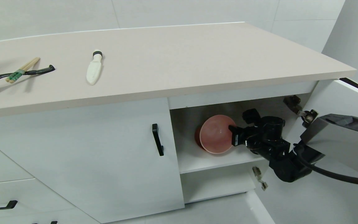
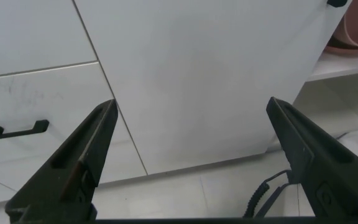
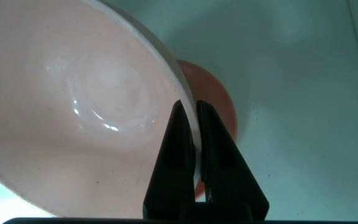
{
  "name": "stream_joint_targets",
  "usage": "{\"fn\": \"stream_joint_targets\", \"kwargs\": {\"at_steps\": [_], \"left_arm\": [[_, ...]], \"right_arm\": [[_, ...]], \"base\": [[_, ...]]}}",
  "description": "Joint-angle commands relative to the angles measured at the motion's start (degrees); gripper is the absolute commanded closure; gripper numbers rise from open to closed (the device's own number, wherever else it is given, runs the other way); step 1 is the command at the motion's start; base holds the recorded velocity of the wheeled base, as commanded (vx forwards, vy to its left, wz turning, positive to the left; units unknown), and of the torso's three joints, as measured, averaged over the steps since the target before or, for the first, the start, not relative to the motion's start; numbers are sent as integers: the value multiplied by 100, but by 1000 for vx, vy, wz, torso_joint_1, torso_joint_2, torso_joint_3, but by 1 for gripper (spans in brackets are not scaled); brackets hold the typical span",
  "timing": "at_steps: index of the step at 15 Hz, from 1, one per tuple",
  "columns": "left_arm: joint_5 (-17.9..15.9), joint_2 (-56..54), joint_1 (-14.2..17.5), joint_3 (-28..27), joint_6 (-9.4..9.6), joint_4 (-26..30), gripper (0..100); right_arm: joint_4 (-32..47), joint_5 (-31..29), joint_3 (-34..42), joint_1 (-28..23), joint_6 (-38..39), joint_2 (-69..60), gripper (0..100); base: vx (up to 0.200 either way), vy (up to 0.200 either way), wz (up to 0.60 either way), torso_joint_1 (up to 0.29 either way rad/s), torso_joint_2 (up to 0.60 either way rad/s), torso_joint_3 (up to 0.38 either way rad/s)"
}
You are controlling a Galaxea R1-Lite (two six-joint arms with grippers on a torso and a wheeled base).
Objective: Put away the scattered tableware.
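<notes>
A beige countertop [image 1: 197,56] tops white cabinets against a wall [image 1: 166,12] of large pale tiles. 1 cabinet door [image 1: 89,161] is closed and carries a black handle [image 1: 158,144]; the adjoining door [image 1: 328,202] stands open, exposing a white shelf [image 1: 191,162]. A drawer [image 2: 36,93] beside it has a black pull [image 2: 16,130], and the floor [image 2: 197,193] is pale tile.

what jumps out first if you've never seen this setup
The pink bowl stands out, tipped on its side inside the open cabinet under the counter, with the right gripper clamped on its rim. Up on the countertop, chopsticks and a white utensil lie toward the robot's left.
</notes>
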Motion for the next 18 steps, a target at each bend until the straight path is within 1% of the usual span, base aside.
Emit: {"fn": "stream_joint_targets", "kwargs": {"at_steps": [1, 8, 12, 18], "left_arm": [[0, -2, 1, 0, -67, -1, 0], [0, -2, 1, 0, -93, -1, 0], [0, -2, 1, 0, -76, -1, 0], [0, -2, 1, 0, -76, -1, 0]], "right_arm": [[-10, -12, 12, 11, -3, 13, 100], [-46, -47, 56, 28, -20, -40, 100], [-46, -47, 355, 37, -126, -233, 100], [-54, -47, 319, 28, -117, -119, 100]], "base": [[0, 0, 0, 0, 0, 0], [0, 0, 0, 0, 0, 0], [0, 0, 0, 0, 0, 0], [0, 0, 0, 0, 0, 0]]}}
